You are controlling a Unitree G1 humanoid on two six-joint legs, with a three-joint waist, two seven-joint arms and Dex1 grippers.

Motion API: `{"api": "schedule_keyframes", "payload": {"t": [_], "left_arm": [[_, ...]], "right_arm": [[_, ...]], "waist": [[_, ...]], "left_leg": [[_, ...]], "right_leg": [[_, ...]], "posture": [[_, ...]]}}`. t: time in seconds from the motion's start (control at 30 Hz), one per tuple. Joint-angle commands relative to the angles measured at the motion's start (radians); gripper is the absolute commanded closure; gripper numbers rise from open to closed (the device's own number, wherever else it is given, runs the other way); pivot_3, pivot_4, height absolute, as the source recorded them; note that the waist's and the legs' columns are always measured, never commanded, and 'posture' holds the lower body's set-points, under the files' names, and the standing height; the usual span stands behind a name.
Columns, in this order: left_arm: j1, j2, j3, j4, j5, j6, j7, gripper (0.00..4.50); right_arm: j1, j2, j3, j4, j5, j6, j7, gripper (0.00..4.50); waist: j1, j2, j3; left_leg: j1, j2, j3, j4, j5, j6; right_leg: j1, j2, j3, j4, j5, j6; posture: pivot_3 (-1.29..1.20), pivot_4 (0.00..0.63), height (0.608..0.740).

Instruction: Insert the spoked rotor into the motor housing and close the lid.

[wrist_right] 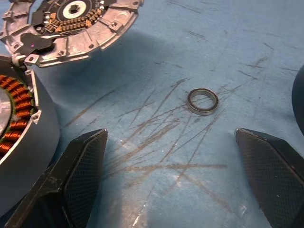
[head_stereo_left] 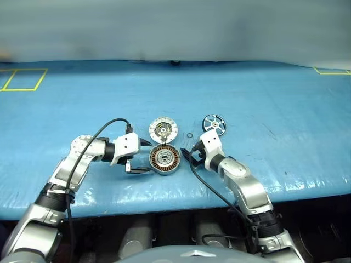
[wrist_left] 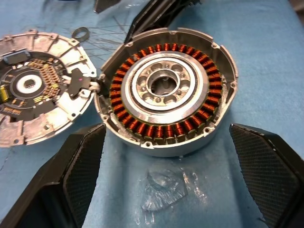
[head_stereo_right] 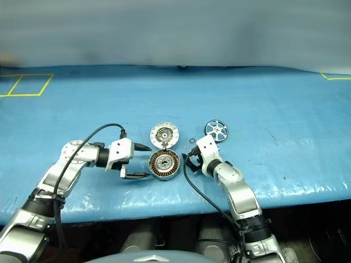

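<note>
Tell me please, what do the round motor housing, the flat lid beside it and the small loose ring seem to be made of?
The round silver motor housing looks like cast or machined metal, matte grey, holding glossy copper-orange wire coils. The flat silver-grey lid seems similar matte metal, its inner face carrying a dark circuit board. The small loose ring appears polished steel, judging by its bright reflections.

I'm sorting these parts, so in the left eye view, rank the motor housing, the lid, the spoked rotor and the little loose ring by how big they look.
1. motor housing and lid: look alike, and the housing lies nearer, so unranked
2. spoked rotor
3. loose ring
</note>
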Motion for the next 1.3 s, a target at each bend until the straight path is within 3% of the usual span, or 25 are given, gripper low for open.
{"api": "schedule_keyframes", "payload": {"t": [0.03,0.5,0.63,0.93,1.3], "left_arm": [[0.038,-0.026,0.061,-0.049,-0.035,-0.036,0.069,0.09],[0.231,-0.086,0.195,-0.164,-0.188,0.008,0.204,0.09],[0.264,-0.108,0.202,-0.179,-0.19,-0.016,0.229,0.06],[0.319,-0.159,0.194,-0.135,-0.199,-0.134,0.237,0.06],[0.354,-0.184,0.171,-0.07,-0.202,-0.238,0.17,0.06]], "right_arm": [[-0.036,0.007,-0.032,0.026,0.017,-0.022,0.002,0.0],[-0.154,0.063,-0.069,0.239,0.043,-0.112,0.034,0.0],[-0.16,0.069,-0.066,0.273,0.031,-0.108,0.018,0.9],[-0.111,0.055,-0.053,0.221,0.024,-0.087,0.011,3.84],[0.001,-0.001,-0.044,-0.033,0.089,-0.137,0.134,3.86]], "waist": [[0.002,0.0,0.0],[-0.001,0.0,0.0],[-0.002,0.001,0.0],[-0.001,0.001,-0.001],[0.0,0.001,-0.001]], "left_leg": [[0.0,0.0,0.0,0.0,0.0,0.0],[0.001,0.0,0.0,-0.003,0.001,-0.004],[0.001,0.0,0.0,-0.004,0.001,-0.004],[0.002,0.0,0.0,-0.006,-0.001,-0.008],[0.001,0.001,0.0,-0.007,-0.001,-0.008]], "right_leg": [[0.0,0.0,0.0,0.0,0.0,0.0],[-0.001,0.0,0.0,0.0,0.001,-0.004],[-0.001,0.0,0.0,0.0,0.001,-0.004],[-0.001,-0.001,0.0,-0.001,0.0,-0.005],[-0.002,-0.004,-0.001,-0.002,0.0,-0.005]], "posture": [[0.0,0.15,0.74],[0.0,0.15,0.74],[0.0,0.15,0.74],[0.0,0.15,0.74],[0.0,0.15,0.74]]}}
